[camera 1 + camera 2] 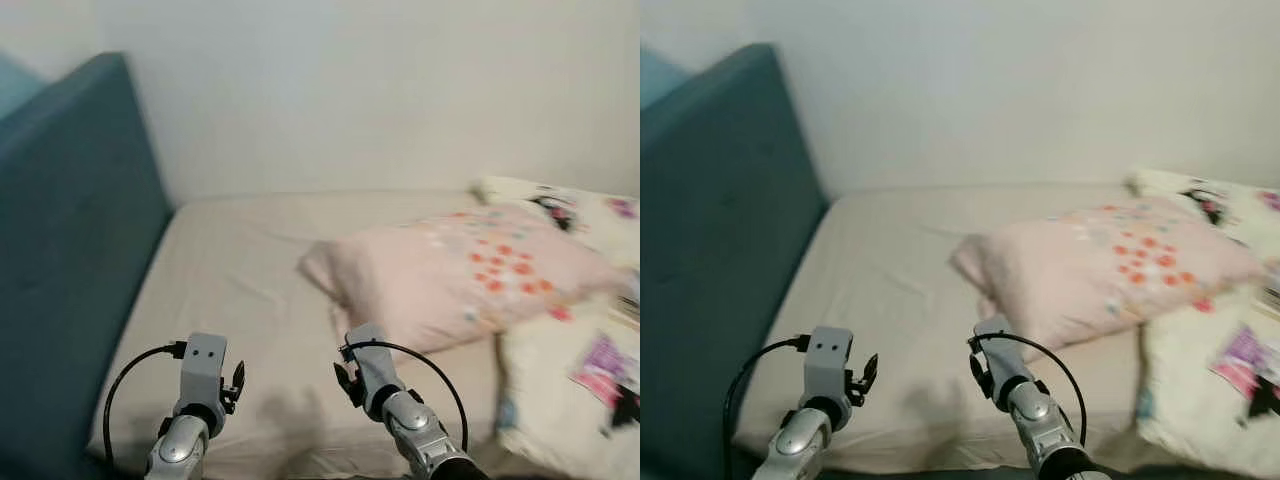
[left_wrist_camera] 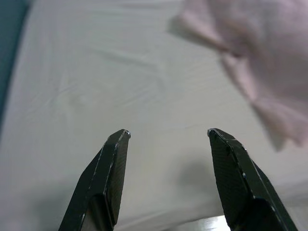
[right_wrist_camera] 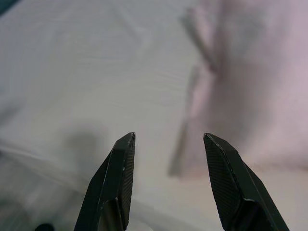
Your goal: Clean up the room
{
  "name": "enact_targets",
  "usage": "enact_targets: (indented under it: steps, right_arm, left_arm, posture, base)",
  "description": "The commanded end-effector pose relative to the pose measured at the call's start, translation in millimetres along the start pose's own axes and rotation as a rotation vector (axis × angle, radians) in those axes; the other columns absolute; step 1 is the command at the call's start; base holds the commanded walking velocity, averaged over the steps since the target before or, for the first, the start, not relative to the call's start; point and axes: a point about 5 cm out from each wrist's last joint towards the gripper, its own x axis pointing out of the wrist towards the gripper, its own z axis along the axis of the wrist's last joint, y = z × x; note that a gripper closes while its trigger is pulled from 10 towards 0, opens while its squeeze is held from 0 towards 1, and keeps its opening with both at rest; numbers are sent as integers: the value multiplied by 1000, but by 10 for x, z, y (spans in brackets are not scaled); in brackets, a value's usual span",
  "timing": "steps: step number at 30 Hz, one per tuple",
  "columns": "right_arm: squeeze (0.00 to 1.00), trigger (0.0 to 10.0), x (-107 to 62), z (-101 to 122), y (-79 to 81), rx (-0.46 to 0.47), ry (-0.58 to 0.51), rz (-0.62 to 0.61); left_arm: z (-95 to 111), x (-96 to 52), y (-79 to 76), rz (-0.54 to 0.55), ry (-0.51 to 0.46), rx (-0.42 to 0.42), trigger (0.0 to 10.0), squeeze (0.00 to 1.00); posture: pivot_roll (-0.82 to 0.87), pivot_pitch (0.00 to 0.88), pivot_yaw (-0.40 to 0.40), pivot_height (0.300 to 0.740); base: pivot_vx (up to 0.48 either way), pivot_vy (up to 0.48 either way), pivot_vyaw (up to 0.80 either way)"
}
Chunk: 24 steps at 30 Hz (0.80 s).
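While both jaws gape empty over the bed [image 1: 240, 260], pink pillow [image 1: 460, 270] lies ahead, right

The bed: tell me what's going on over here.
The robot stands at the edge of the bed with both arms held out low over the beige sheet. The left tool and the right tool are both open and hold nothing. A pink flowered pillow lies just ahead of the right tool, leaning on a white patterned quilt to the robot's right. A blue headboard runs along the left. Nothing is being gripped at this moment.
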Motion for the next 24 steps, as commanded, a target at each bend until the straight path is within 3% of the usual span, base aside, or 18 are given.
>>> enact_targets:
  steps: [1,13,24]
  right_arm:
    - [0,10000,-18,-60,13,14,23,1]
    - [0,10000,-12,-45,4,14,21,2]
    - [0,10000,-8,-39,17,-1,21,7]
  left_arm:
    - [-44,-17,4,5,14,-4,10000,0]
    - [-28,-9,6,6,3,-7,10000,0]
    - [-14,-13,27,29,-12,-12,10000,0]
  posture:
    - [31,66,-13,740]
    - [29,54,-16,740]
    - [31,55,-18,740]
  base:
    - [0,0,-800]
    - [0,0,-789]
    - [0,0,0]
